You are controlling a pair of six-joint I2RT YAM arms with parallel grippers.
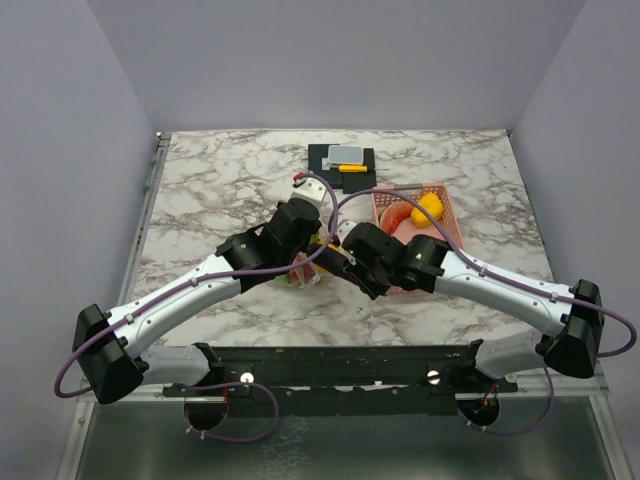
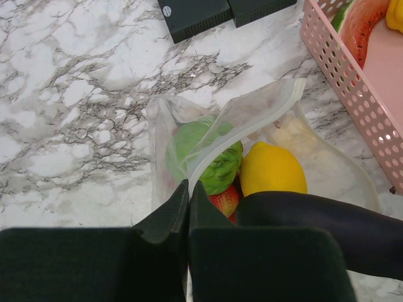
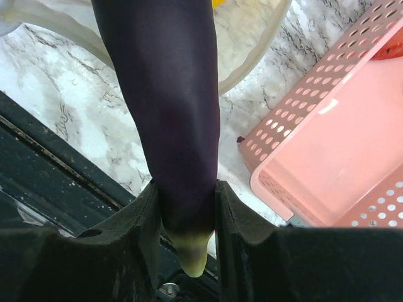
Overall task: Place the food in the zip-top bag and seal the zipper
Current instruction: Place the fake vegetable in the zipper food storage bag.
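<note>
Fingers of the left gripper (image 2: 188, 192) pinch shut on the lip of the bag (image 2: 258, 110), holding its mouth open beside the basket (image 2: 349, 85), so the right gripper (image 3: 186, 207), gripping the eggplant (image 3: 167, 94) by its stem end, can push it in (lemon (image 2: 272, 170) and lettuce (image 2: 211, 154) already inside).

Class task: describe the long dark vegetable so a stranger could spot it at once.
On the marble table, beside the pink basket, lies a clear bag. An eggplant points into its mouth, clamped at its stem end by the right gripper. It alone is long and dark purple; the lemon and green vegetable in the bag are round and bright.
</note>
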